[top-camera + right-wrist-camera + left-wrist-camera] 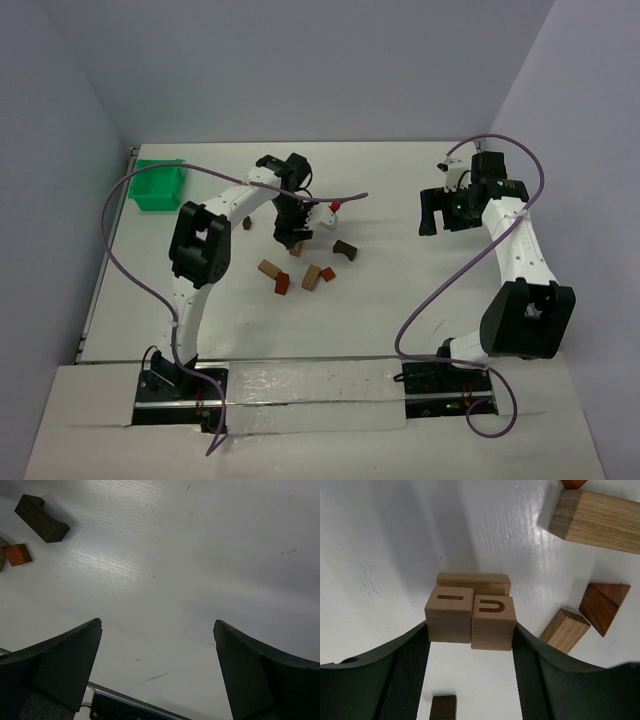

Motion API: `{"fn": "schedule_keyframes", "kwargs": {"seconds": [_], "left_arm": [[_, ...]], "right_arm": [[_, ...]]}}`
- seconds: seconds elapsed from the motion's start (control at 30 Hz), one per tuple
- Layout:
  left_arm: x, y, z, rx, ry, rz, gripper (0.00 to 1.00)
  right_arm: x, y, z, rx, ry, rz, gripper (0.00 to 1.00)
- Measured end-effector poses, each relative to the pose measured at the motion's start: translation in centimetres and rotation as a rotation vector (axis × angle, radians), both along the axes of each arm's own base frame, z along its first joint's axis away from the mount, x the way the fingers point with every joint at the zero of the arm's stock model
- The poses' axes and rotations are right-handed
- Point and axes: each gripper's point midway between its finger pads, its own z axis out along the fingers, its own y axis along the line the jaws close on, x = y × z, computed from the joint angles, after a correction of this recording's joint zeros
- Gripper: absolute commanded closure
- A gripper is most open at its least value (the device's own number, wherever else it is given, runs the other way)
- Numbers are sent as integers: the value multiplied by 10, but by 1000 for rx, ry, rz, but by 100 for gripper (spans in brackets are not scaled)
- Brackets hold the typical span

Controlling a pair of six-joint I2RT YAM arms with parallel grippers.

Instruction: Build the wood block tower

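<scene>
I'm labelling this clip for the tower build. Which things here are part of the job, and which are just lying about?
Job: left tool, shut on two tan cubes over a tan slab; loose blocks nearby: long tan block, reddish wedge, tan wedge, dark block.
Lying about: green bin, far left; right tool, open, holding nothing.

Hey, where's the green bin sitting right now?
In the overhead view, the green bin sits in the table's far left corner, left of the left arm and apart from the scattered wooden blocks.
</scene>
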Motion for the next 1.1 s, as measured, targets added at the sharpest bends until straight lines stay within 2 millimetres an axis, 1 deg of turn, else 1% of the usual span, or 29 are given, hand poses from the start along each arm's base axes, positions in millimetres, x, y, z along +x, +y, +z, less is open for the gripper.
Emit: {"fn": "schedule_keyframes", "kwargs": {"seconds": [0.17,0.3,0.53,0.9,1.1], "left_arm": [[3,-1,-6,11,-5,9,93],[3,-2,-6,14,-12,11,90],[3,-3,-6,16,-13,12,89],[1,-3,-7,6,-30,-6,79],[0,-2,-8,2,-40,-31,76]], "right_arm": [[0,0,-1,2,3,-2,0],[-1,0,-1,3,6,-2,0],[-2,1,-1,5,8,-1,0],[-2,2,-2,13,13,3,0],[-2,3,-2,17,12,4,0]]}}
